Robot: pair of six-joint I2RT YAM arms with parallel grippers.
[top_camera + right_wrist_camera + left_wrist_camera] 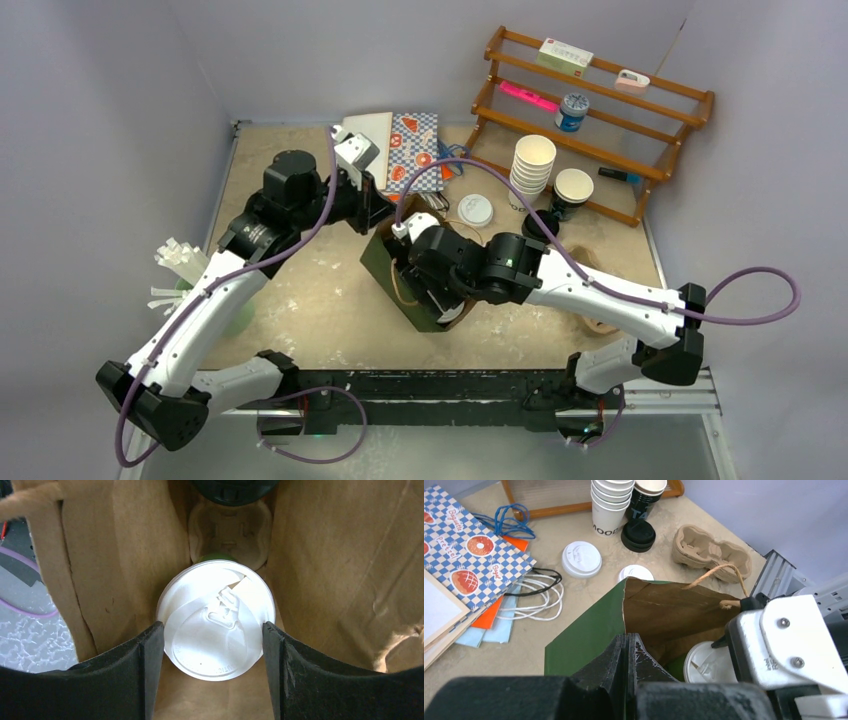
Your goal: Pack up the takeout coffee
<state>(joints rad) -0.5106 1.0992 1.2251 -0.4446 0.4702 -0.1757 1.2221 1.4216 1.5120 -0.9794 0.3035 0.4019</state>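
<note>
The takeout coffee [216, 620] shows its round white lid, with a sliver of green body behind it, deep inside the dark green paper bag [395, 275]. My right gripper [213, 630] reaches into the bag, and both fingers press the sides of the cup's lid. Below the cup, a pulp cup carrier [230, 530] lies at the bag's bottom with a dark cup [232, 490] in its far slot. My left gripper [634, 637] is shut on the bag's far rim [626, 610], which keeps the mouth spread. In the left wrist view the lid [709, 662] peeks out beside the right arm's white wrist.
A stack of white cups [532, 160] and a black cup [572, 190] stand by the wooden rack [600, 110]. Loose white lids [581, 558] and a black lid [638, 535] lie behind the bag, and a spare pulp carrier [711, 550] lies to its right. Checkered bags [410, 150] lie at the back.
</note>
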